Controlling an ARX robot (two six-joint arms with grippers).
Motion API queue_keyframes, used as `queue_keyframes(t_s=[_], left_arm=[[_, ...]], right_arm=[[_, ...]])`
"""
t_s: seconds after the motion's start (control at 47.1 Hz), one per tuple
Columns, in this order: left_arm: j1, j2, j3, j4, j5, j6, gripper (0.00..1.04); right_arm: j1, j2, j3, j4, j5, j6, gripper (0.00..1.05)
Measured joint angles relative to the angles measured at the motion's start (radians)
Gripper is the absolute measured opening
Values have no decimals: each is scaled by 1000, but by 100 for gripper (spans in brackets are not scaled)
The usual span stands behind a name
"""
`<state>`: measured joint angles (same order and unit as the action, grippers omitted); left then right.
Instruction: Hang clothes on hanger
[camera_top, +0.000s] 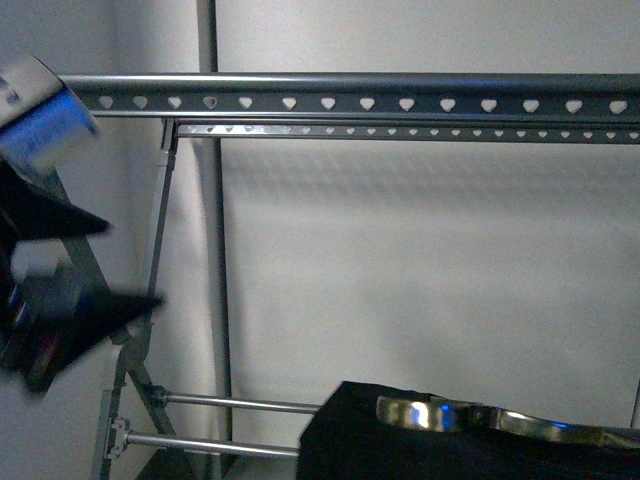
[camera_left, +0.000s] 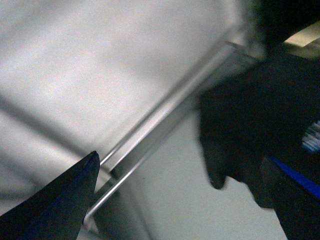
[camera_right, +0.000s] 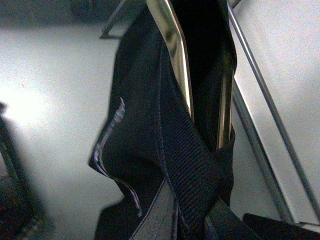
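The black shirt (camera_right: 150, 125) hangs bunched, its ribbed collar clenched in the right gripper (camera_right: 200, 222); the left gripper (camera_left: 180, 162) gapes empty. The grey rack (camera_top: 350, 103) stands before a pale wall (camera_top: 420, 260)

You will find the left gripper (camera_top: 130, 265) blurred and cut by the picture's edge, left of the rack (camera_top: 350, 103). Rack rails run off right. Below the rack, the T-shirt (camera_top: 400, 455) is cropped; its shiny curved piece (camera_top: 440, 415) is a metal hanger.

matt black cloth t-shirt (camera_top: 360, 440); shiny grey metal rack (camera_top: 348, 95).
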<state>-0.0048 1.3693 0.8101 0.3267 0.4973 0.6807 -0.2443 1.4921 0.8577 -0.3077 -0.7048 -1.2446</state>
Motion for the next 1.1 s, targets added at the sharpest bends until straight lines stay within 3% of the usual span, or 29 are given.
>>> queue_keyframes(t_s=[0.064, 0.127, 0.17, 0.255, 0.361, 0.382, 0.425, 0.467, 0.637, 0.807, 1.104], left_arm=[[27, -16, -4, 254, -287, -437, 98], [40, -81, -4, 327, -468, -765, 98], [35, -130, -4, 347, -502, -872, 98], [9, -185, -10, 337, -435, -987, 98], [-32, -198, -40, 352, -375, -1009, 98], [-51, -209, -39, 313, -419, -979, 95], [-80, -263, -40, 130, -534, -888, 85], [-88, -331, -97, 35, -578, -806, 74], [-69, -471, -345, 107, -569, -704, 35], [-1, -562, -484, 151, -503, -690, 3], [2, -678, -617, 165, -499, -686, 4]], right_arm=[[-48, -48, -20, -2, -45, 100, 4], [-90, -95, -40, 6, -58, 205, 4], [-112, -136, -56, 2, -68, 292, 4], [-133, -202, -54, -75, -85, 483, 4], [-141, -235, -35, -99, -112, 738, 4], [-140, -236, -20, -93, -113, 807, 4], [-136, -235, 8, -58, -104, 937, 4], [-126, -219, 48, -1, -92, 1080, 4], [-51, -98, 238, 190, 1, 1558, 4], [3, 37, 423, 192, 111, 1734, 4], [40, 201, 632, 189, 219, 1918, 4]])
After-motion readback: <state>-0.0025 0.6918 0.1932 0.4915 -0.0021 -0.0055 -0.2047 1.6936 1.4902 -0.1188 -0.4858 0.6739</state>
